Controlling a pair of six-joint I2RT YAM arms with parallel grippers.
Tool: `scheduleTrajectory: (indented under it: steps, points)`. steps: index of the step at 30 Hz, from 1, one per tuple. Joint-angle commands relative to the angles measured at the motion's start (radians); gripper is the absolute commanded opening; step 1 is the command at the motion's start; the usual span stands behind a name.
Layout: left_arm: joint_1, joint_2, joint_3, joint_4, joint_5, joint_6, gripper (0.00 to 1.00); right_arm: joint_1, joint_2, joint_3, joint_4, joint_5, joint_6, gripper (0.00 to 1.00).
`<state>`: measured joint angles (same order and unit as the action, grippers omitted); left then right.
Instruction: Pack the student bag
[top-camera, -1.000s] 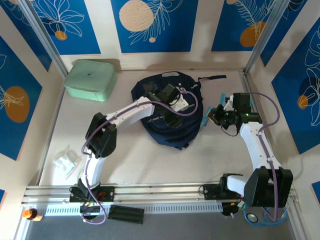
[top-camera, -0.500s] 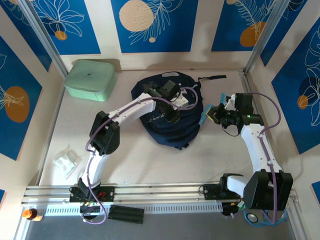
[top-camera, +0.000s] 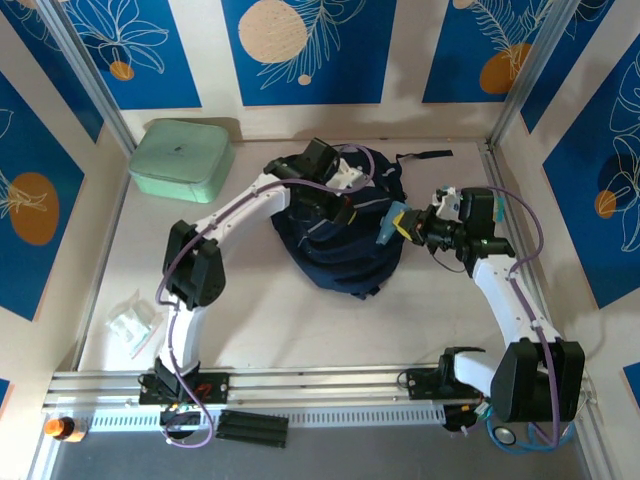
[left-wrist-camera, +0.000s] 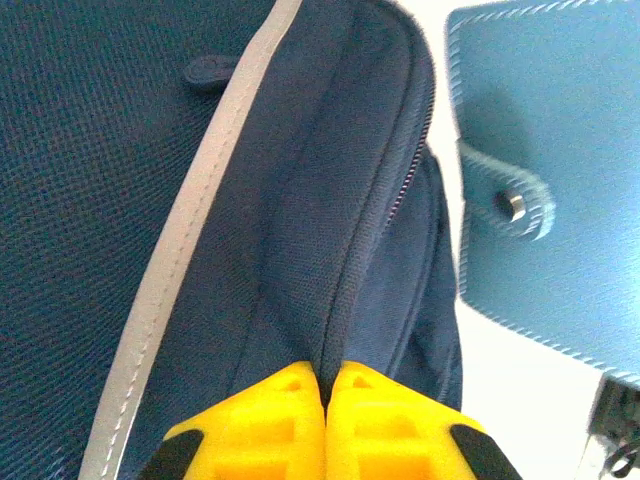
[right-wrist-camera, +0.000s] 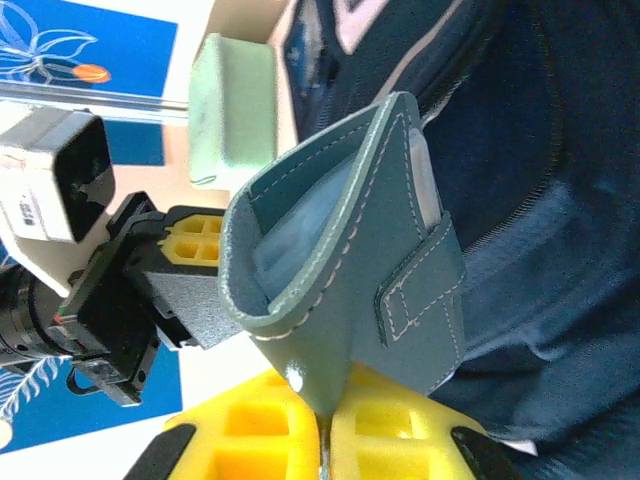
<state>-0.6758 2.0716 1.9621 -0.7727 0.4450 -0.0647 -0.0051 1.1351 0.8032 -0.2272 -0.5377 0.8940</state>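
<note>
Overhead, the student bag (top-camera: 340, 250) lies slumped in the middle of the bench (top-camera: 260, 320), well apart from the mint-green case (top-camera: 182, 158) at the far left corner. The left gripper (top-camera: 343, 207) is down on the bag's upper right side, and the right gripper (top-camera: 408, 226) comes in from the right carrying a teal pouch (top-camera: 392, 222) just beside the bag's edge. From the left wrist, the left gripper (left-wrist-camera: 326, 390) has its yellow fingers pressed together on a fold of the student bag (left-wrist-camera: 120, 150) right at the zipper line, next to the grey stripe (left-wrist-camera: 195, 240); the teal pouch (left-wrist-camera: 540, 130) with its metal snap (left-wrist-camera: 512, 205) hangs close on the right, not touching the fabric. From the right wrist, the right gripper (right-wrist-camera: 322, 425) is clamped on the lower corner of the teal pouch (right-wrist-camera: 340, 280), which gapes with something pale inside, the student bag (right-wrist-camera: 540, 200) lying beyond it. The step in hand looks like holding the bag's mouth by its rim while the pouch is brought up for loading. Next, the left gripper likely needs to keep holding that rim while the right lets go of the pouch.
</note>
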Motion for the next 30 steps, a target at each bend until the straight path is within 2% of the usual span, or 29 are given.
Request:
scheduleTrajectory:
  steps: [1, 8, 13, 18, 19, 22, 26, 30]
  points:
    - [0.007, -0.116, 0.012, 0.152, 0.119, -0.079, 0.00, 0.025, -0.009, -0.018, 0.190, -0.049, 0.111, 0.08]
    - [0.008, -0.188, -0.049, 0.361, 0.086, -0.216, 0.00, 0.114, 0.064, -0.039, 0.404, 0.018, 0.245, 0.08]
    - [0.011, -0.188, -0.057, 0.420, 0.041, -0.268, 0.00, 0.178, 0.156, -0.029, 0.452, 0.094, 0.291, 0.08]
    - [0.023, -0.187, -0.080, 0.467, 0.053, -0.312, 0.00, 0.211, 0.230, -0.054, 0.510, 0.136, 0.318, 0.13]
    - [0.023, -0.187, -0.083, 0.471, 0.056, -0.317, 0.00, 0.215, 0.240, -0.051, 0.484, 0.155, 0.305, 0.14]
    - [0.023, -0.185, -0.086, 0.467, 0.067, -0.321, 0.00, 0.213, 0.247, 0.000, 0.237, 0.265, 0.257, 0.25]
    - [0.024, -0.192, -0.104, 0.456, 0.071, -0.310, 0.00, 0.210, 0.217, 0.015, 0.081, 0.348, 0.203, 0.45]
    - [0.024, -0.190, -0.112, 0.446, 0.080, -0.309, 0.00, 0.224, 0.203, 0.035, 0.035, 0.337, 0.164, 0.44]
